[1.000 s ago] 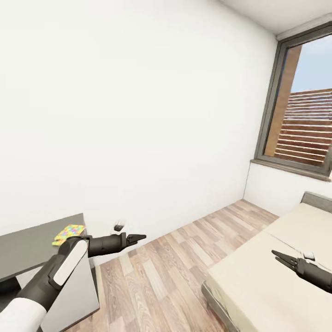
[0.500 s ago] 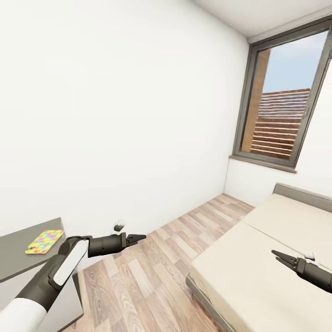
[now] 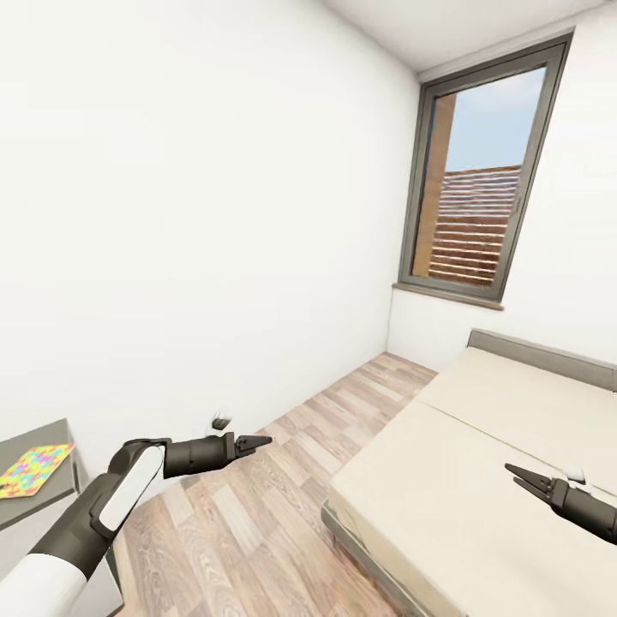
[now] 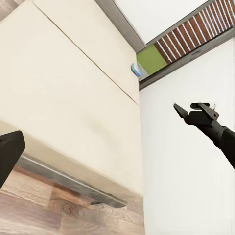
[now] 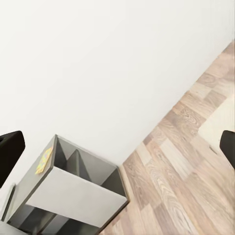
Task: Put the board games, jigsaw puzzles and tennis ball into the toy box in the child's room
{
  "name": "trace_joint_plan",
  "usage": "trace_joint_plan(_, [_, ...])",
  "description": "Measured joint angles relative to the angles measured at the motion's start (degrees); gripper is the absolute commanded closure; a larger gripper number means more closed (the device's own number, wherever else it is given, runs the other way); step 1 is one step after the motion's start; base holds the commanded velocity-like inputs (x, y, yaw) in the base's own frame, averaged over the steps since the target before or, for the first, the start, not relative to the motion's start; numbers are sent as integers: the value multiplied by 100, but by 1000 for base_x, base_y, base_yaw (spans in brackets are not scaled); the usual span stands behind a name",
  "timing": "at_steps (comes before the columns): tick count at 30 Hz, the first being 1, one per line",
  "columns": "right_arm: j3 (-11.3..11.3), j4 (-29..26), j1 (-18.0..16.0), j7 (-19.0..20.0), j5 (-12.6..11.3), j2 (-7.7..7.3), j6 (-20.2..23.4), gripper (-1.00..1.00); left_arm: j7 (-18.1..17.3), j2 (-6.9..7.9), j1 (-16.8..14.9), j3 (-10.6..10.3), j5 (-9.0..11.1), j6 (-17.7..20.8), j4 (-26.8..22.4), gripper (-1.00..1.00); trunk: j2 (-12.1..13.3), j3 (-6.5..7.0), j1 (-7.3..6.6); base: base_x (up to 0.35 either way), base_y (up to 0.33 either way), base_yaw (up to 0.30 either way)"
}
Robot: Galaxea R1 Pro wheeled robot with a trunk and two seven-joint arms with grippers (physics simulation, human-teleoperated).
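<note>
One jigsaw puzzle (image 3: pixel 32 469), a multicoloured slab, lies on the grey table (image 3: pixel 53 506) at the left edge of the head view. The right wrist view shows the same jigsaw puzzle (image 5: pixel 43 161) near the corner of the table (image 5: pixel 73 198). The bed (image 3: pixel 480 463) with its beige two-part mattress stands at the right. My left gripper (image 3: pixel 257 443) hangs open over the wooden floor, holding nothing. My right gripper (image 3: pixel 519 474) is open above the bed, also empty. The toy box, tennis ball and board games are out of view.
A white wall runs along the left, with a tall window (image 3: pixel 476 188) at the far end. Wooden floor (image 3: pixel 283 497) lies between table and bed. A small blue and white thing (image 4: pixel 135 70) sits at the bed's far corner, too small to identify.
The camera has swung right: the table and puzzle have slid to the picture's left edge, and more of the bed and window shows. Both arms keep their pose.
</note>
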Motion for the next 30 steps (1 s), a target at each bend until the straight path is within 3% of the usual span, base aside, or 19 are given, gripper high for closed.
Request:
trace_joint_plan(9, [-2,0,-1,-20,0,-1,2,-100,-1,0,1,5,1,-2,0,-100,0,-36,1,-79,-95,-249])
trace_joint_plan(30, [-7,2,-1,-25,1,-6,2,-100,0,18,0,6,0,-2,0,-100,2,-110,-1,-66,-261,-254])
